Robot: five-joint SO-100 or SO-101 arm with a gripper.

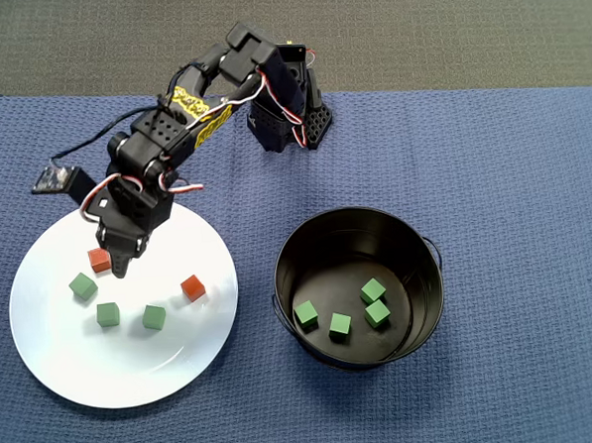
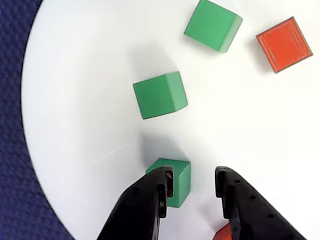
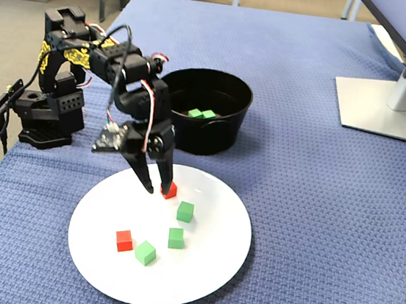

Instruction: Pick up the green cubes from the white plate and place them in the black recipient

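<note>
The white plate (image 1: 125, 374) holds three green cubes (image 1: 82, 285) (image 1: 107, 314) (image 1: 154, 317) and two red-orange cubes (image 1: 99, 259) (image 1: 191, 287). My gripper (image 1: 120, 266) is open and empty, low over the plate's far left part. In the wrist view the gripper (image 2: 194, 187) has the nearest green cube (image 2: 179, 176) at its left fingertip (image 2: 159, 192), partly in the gap. A red-orange cube (image 2: 224, 233) lies by the right finger. The black bucket (image 1: 327, 248) on the right holds several green cubes (image 1: 340, 325). In the fixed view the gripper (image 3: 158, 188) stands beside a red-orange cube (image 3: 172, 190).
The arm's base (image 1: 291, 118) stands at the back edge of the blue cloth (image 1: 512, 170). A small dark object (image 1: 56, 179) with a cable is the camera mounted on the gripper. A monitor stand (image 3: 382, 107) is at the far right of the fixed view.
</note>
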